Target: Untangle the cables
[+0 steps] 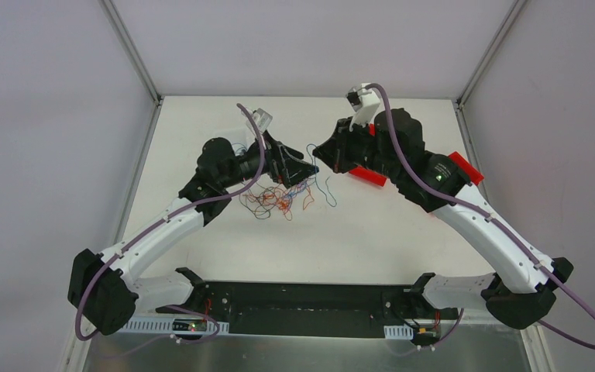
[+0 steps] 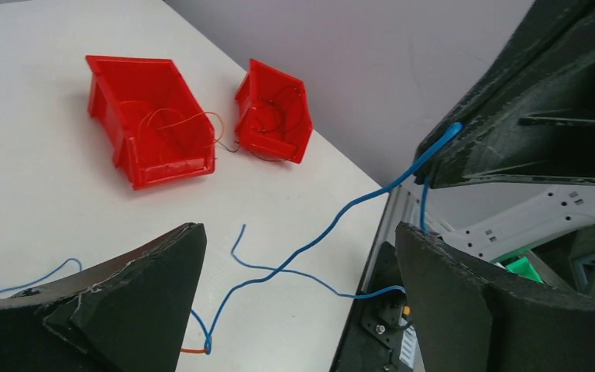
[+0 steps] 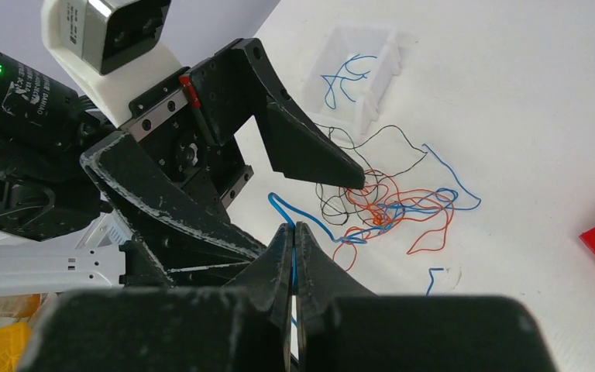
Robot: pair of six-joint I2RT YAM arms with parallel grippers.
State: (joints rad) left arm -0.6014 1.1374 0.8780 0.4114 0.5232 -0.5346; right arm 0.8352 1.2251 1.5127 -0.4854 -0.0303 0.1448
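The cables (image 1: pixel 273 200) lie as a tangle of thin blue, orange, red and black wires mid-table, also in the right wrist view (image 3: pixel 391 205). My right gripper (image 3: pixel 294 232) is shut on one blue cable (image 3: pixel 310 217) that runs back into the tangle. In the top view the right gripper (image 1: pixel 316 160) is just right of the bunch and tip to tip with the left one. My left gripper (image 1: pixel 298 167) is open and empty, its fingers (image 2: pixel 163 287) spread either side of that blue cable (image 2: pixel 310 240). The right gripper (image 2: pixel 436 149) shows at upper right in the left wrist view.
Two red bins (image 2: pixel 151 116) (image 2: pixel 275 108) holding thin wires stand behind the right arm. A clear white bin (image 3: pixel 356 74) with blue wires sits at the far left of the table (image 1: pixel 372 232). The free end of the held blue cable (image 3: pixel 432 277) lies apart from the tangle.
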